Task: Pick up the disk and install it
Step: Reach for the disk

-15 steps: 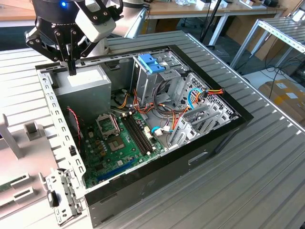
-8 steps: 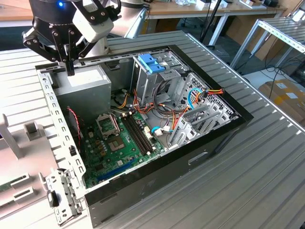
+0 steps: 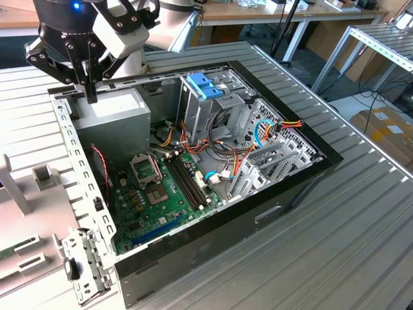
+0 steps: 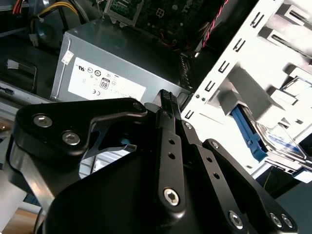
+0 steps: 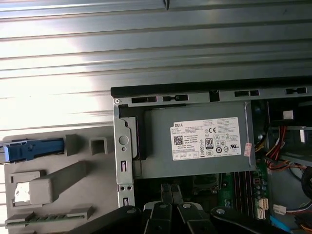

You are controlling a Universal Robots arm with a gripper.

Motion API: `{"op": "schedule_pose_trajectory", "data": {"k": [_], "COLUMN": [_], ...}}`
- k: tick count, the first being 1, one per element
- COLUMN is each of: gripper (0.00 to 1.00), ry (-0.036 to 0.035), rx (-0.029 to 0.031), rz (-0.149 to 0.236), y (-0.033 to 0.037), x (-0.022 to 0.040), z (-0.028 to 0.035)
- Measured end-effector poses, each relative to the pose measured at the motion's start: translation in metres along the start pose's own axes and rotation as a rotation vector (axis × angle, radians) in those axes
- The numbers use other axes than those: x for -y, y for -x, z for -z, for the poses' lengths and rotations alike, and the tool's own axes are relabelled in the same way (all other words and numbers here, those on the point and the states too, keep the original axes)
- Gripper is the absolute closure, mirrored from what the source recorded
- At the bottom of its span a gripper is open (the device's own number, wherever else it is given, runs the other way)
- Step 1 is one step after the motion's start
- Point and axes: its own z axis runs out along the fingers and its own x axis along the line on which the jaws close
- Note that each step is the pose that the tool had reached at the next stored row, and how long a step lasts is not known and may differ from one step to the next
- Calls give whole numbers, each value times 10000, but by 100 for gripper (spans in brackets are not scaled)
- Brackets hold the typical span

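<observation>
The disk [image 4: 282, 141] lies in a pale grey holder [image 4: 243, 92] beside the computer case, its silver face and one blue side piece showing. In the first wrist view the disk's blue side piece [image 5: 34, 150] sits at the far end of the same holder [image 5: 58, 180]. My gripper [image 3: 91, 95] hangs over the back corner of the open case [image 3: 213, 226], above the grey power-supply box [image 3: 119, 119]. Its black fingers [image 4: 167, 105] are pressed together with nothing between them, and they are apart from the disk.
The open case holds a green motherboard [image 3: 161, 194], bundles of cables [image 3: 271, 129] and a metal drive cage with a light-blue latch [image 3: 205, 86]. The case lies on a ribbed metal table [image 3: 335, 245]. The power-supply box carries a white sticker [image 5: 205, 139]. Desks and a rack stand behind.
</observation>
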Motion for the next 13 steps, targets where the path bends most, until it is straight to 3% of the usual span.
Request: {"op": "schedule_pose_trajectory", "data": {"k": [13], "gripper": [89], "ry": [-1], "rx": [0], "rz": [0], "y": [-93], "x": [7], "z": [2]}}
